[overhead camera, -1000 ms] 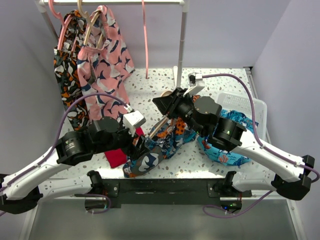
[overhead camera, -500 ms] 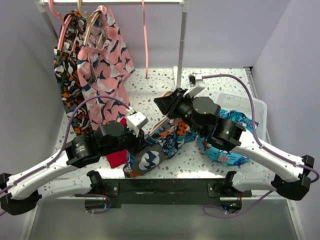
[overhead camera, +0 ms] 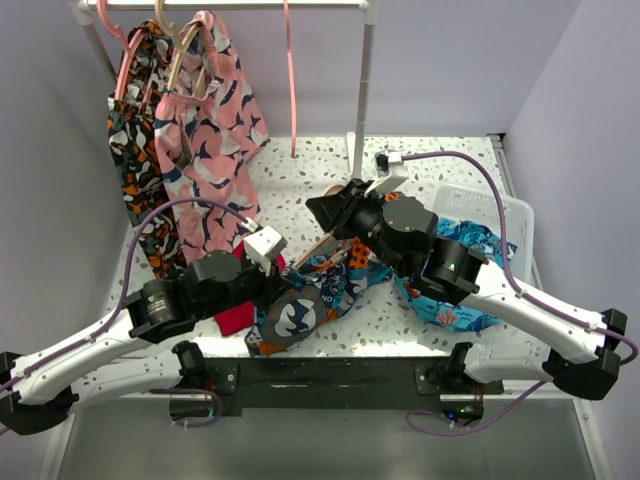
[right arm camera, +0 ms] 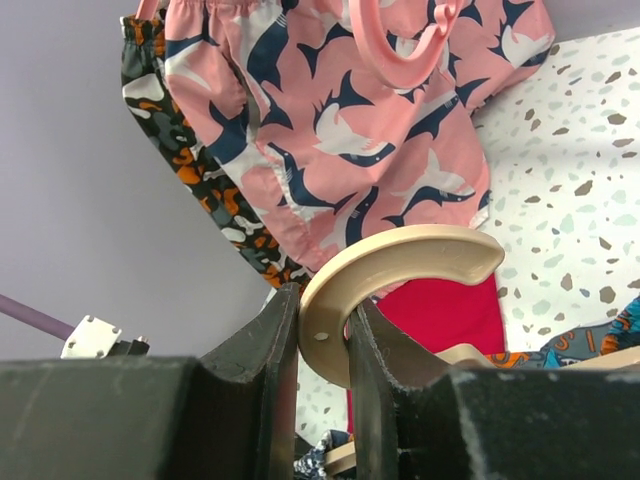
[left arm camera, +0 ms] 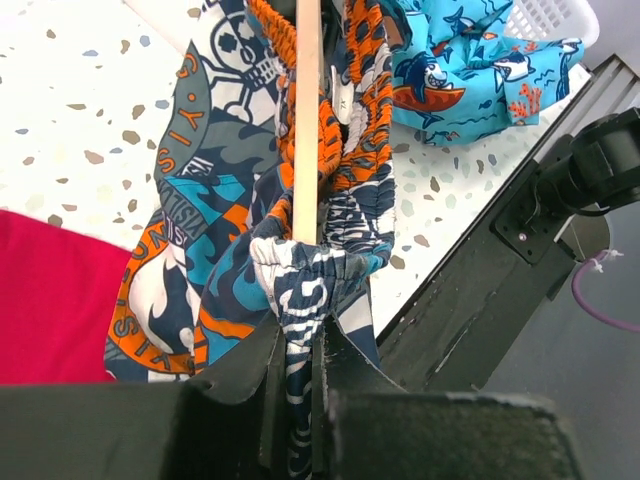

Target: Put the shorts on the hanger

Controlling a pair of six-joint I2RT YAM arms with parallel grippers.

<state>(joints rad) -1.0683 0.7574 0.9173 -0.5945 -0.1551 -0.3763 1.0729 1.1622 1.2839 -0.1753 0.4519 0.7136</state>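
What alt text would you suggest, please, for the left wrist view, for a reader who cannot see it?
The left tool is shut on a bunched edge of the teal, orange and navy shorts, and the tan hanger runs up the fabric just above the grip. A red cloth lies left, turquoise shorts upper right, on a speckled table.

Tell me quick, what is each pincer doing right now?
Left pincer: closed, pinching the gathered edge of the shorts.
Right pincer: closed, holding the hanger by its curved hook.
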